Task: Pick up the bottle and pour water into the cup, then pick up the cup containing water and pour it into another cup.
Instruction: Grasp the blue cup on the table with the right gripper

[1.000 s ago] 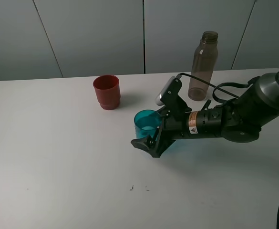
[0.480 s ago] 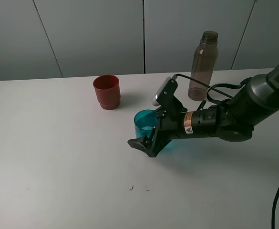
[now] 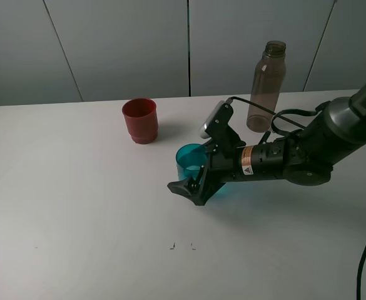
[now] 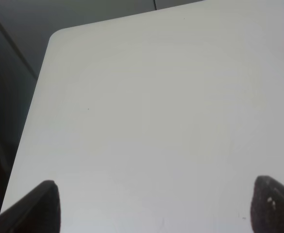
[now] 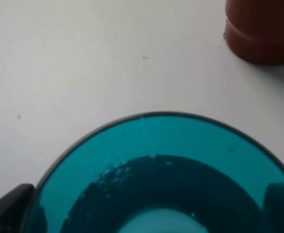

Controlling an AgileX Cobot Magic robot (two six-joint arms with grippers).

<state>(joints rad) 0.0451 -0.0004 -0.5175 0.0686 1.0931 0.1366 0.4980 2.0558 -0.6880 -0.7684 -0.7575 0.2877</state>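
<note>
Grip is not yet taken: the right pincer (image 3: pixel 191 172) is held wide open, its black jaws set on either side of the cup (image 3: pixel 191 156), and contact with the cup's side cannot be made out. The cup is stood upright on the white bench (image 3: pixel 76 206), long axis vertical, so it is already lodged between the jaws, dead ahead of the wrist. Only a closing is judged to be needed before a lift.

From the right wrist the cup is seen at close range as translucent teal plastic, round-rimmed and smooth. Small bubbles and a darker ring inside are taken for water (image 5: pixel 156 194).

With twelve o'clock taken toward the back wall (image 3: pixel 107 44), the red cup (image 3: pixel 139 120) is found at about ten o'clock from the teal one, well apart. It is opaque and squat, with a stepped base.

Between one and two o'clock, beyond the right arm (image 3: pixel 289 159), the bottle (image 3: pixel 267 87) is stood upright; it is tall, smoky, translucent and uncapped.

The left pincer (image 4: pixel 156 206) is shown open over bare bench with nothing between its tips, and it is not caught in the high view, so the right arm is judged much the nearer.
</note>
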